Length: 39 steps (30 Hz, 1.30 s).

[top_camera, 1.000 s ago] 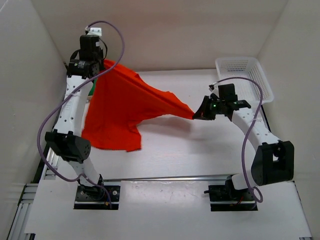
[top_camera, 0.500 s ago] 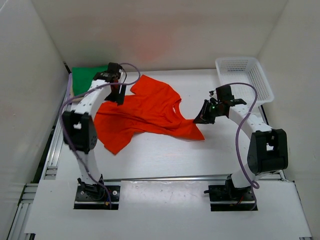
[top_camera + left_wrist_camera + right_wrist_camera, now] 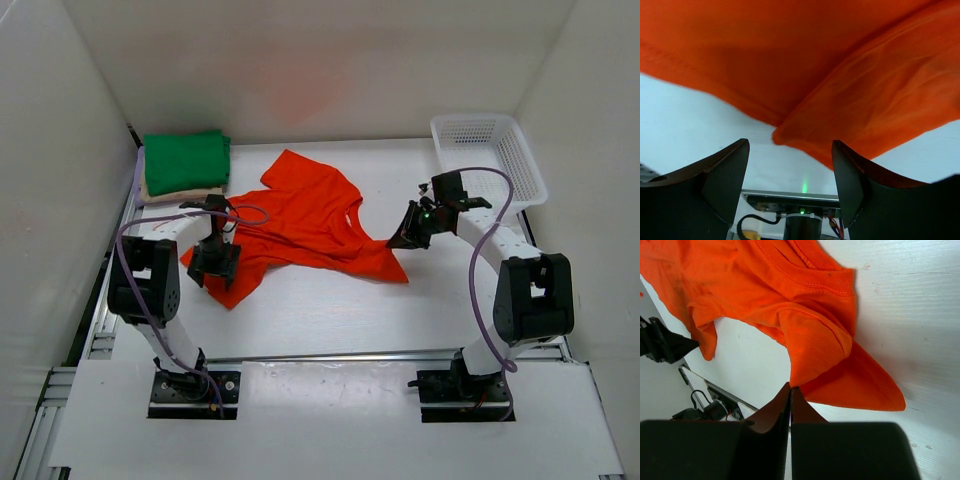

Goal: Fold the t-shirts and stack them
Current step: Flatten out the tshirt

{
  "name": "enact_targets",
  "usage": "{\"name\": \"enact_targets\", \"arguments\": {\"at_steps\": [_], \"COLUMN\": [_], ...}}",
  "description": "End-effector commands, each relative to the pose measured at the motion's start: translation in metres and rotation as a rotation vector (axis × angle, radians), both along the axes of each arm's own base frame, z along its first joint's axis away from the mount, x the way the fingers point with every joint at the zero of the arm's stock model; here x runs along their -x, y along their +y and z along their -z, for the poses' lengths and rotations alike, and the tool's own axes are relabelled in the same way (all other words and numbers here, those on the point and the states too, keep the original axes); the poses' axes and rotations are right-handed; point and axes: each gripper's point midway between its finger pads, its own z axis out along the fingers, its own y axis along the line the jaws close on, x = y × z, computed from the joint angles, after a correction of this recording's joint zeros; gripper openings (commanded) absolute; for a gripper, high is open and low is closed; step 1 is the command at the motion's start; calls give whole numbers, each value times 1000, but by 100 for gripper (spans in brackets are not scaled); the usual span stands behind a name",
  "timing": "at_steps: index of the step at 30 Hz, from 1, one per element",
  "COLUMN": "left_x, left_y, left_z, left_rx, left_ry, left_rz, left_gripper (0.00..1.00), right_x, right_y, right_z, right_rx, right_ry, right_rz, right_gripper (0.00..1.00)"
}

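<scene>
An orange-red t-shirt (image 3: 300, 222) lies crumpled across the middle of the table. My left gripper (image 3: 212, 262) hovers over its near left hem corner, open, with nothing between the fingers (image 3: 725, 170). In the left wrist view the orange-red t-shirt (image 3: 840, 75) fills the space beyond the jaws. My right gripper (image 3: 402, 236) is shut on the shirt's right edge, and a fold of the cloth (image 3: 815, 345) runs into the closed fingertips (image 3: 790, 388). A folded green t-shirt (image 3: 187, 160) rests on a tan one (image 3: 190, 191) at the back left.
A white lattice basket (image 3: 490, 152) stands at the back right, just behind my right arm. White walls close in the table on the left, back and right. A metal rail (image 3: 330, 355) runs along the near edge.
My left gripper let go of the orange-red shirt and swung from the back left down to its near left hem corner. The shirt dropped flat, uncovering the green stack. The right gripper kept its hold.
</scene>
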Motion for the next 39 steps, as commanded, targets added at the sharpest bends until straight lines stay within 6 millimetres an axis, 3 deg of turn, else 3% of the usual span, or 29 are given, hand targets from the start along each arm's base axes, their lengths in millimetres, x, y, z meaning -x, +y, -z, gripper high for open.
{"name": "enact_targets", "arguments": {"at_steps": [1, 5, 6, 9, 10, 14, 19, 22, 23, 26, 28, 30, 31, 32, 34, 37, 38, 39], "left_x": [-28, -19, -14, -13, -15, -9, 4, -9, -15, -25, -25, -21, -16, -10, -2, 4, 7, 9], "left_y": [-21, -16, -15, -15, -15, -16, -14, 2, 18, 42, 42, 40, 35, 28, 13, 4, 2, 1], "left_z": [-6, 17, 19, 9, 4, -9, -14, -34, -48, -77, -98, -110, -108, -106, -102, -95, -92, -89], "left_rx": [107, 86, 84, 88, 91, 103, 106, 44, -28, -146, -137, -117, -100, -79, -13, 27, 34, 45], "left_ry": [-114, -32, -20, -50, -71, -80, -35, -113, -171, -290, -371, -422, -413, -387, -358, -322, -308, -298], "left_rz": [10, -4, -4, -3, -2, -1, -12, -32, -50, -79, -86, -88, -71, -50, -22, -3, -2, 0], "left_gripper": [76, 62, 47, 23, 19, 20, 10, 10, 10, 10, 10, 10, 10, 10, 10, 10, 10, 10], "right_x": [1, 5, 7, 8, 8, 9, 8, 7, 7, 12, 11, 7, 1, -4, -6, 5, 14, 31], "right_y": [-5, -12, -12, -15, -15, -16, -17, -26, -36, -61, -76, -82, -79, -76, -73, -72, -67, -66], "right_z": [4, 14, 17, 19, 19, 20, 18, 16, 12, 12, 9, 13, 11, 13, 23, 26, 19, 29], "right_rx": [6, 28, 30, 31, 31, 34, 42, 34, 35, 64, 95, 120, 103, 85, 73, 141, 164, 189], "right_ry": [0, 23, 32, 41, 41, 36, 36, 57, 77, 131, 140, 129, 114, 88, 98, 42, 0, 20], "right_rz": [-3, 15, 15, 24, 24, 17, 21, 49, 81, 156, 211, 203, 183, 146, 117, 47, 14, -8], "right_gripper": [0, 0, 0, 0, 0, 0, 0, 0, 0, 0, 2, 24, 47, 54, 63, 64, 66, 66]}}
